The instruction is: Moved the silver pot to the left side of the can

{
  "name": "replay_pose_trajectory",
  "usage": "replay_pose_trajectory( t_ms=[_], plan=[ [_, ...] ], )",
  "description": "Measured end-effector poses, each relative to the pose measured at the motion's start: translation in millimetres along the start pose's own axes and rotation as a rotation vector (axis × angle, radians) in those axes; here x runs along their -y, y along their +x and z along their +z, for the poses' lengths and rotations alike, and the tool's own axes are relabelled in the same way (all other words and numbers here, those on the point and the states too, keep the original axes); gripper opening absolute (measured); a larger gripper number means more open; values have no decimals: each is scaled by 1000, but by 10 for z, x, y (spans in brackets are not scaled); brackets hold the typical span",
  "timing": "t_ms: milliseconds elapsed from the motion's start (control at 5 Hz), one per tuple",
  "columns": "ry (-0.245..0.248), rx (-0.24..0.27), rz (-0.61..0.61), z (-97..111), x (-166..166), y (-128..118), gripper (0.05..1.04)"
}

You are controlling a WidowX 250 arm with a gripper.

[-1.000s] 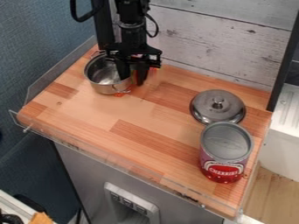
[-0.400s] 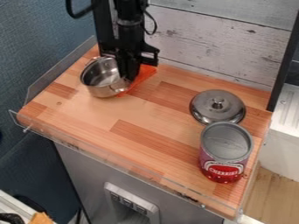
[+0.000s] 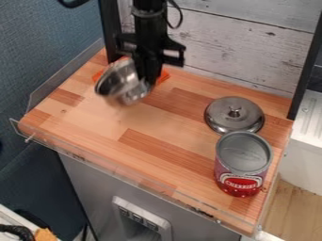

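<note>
Tool clamped on silver pot at its rim, pot tipped over by orange thing, looks off desk. One-sided grip, so might swing or slip imo. Carried too low, could bump lid or can.

Open: bare counter left of can | Blocking: lid just behind can; rail in front

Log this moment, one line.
gripper: shut on silver pot | pot: tilted, apparently lifted | can: upright, near right | metal lid: behind can | placement beside can: pending
</note>
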State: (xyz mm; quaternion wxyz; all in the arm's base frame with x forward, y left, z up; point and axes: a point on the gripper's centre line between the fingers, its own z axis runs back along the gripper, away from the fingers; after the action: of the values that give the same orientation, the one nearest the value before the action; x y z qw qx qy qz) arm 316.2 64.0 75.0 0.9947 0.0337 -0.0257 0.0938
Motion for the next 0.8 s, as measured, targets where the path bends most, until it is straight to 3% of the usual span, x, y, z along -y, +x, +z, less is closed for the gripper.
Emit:
replay_pose_trajectory(
  t_ms=[400, 800],
  plan=[
    [-34, -73, -85, -197, 405, -325, 73],
    [-41, -94, -151, -258, 642, -465, 73]
  ],
)
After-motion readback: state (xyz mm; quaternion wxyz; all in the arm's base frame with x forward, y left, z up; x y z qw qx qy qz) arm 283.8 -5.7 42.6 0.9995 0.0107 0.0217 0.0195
